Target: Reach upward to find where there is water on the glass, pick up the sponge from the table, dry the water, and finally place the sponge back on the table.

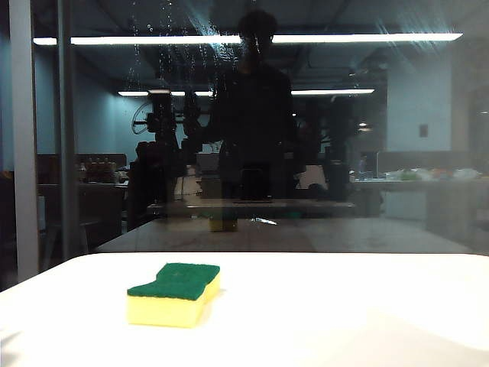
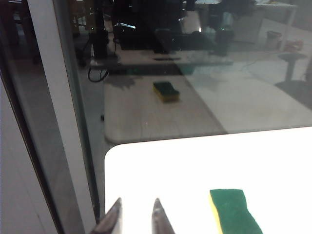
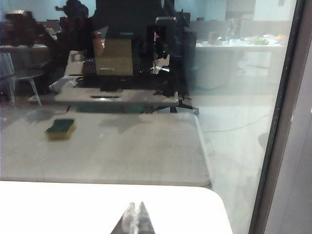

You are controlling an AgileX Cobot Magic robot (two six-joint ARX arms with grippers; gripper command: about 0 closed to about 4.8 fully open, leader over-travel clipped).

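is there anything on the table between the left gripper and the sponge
Nothing visible. In the left wrist view the left gripper hangs over bare white table, with the sponge just beside it and only open tabletop between them.

This is looking like a robotics lab or workroom at night. The glass (image 1: 344, 153) is mirroring a wide room where long ceiling light strips (image 1: 367, 37) are glowing toward twelve o'clock. Benches crowded with small items (image 1: 428, 176) are showing at three o'clock in the reflection, and more cluttered desks (image 1: 95, 170) at nine o'clock. A dark rig of arms and stands (image 1: 172, 122) is standing mirrored beside a person's silhouette (image 1: 256, 115) near the centre. A grey frame bar (image 1: 23, 138) is running upright at nine o'clock. In the right wrist view, a reflected screen (image 3: 114, 56) is glowing at eleven o'clock among equipment and cables.
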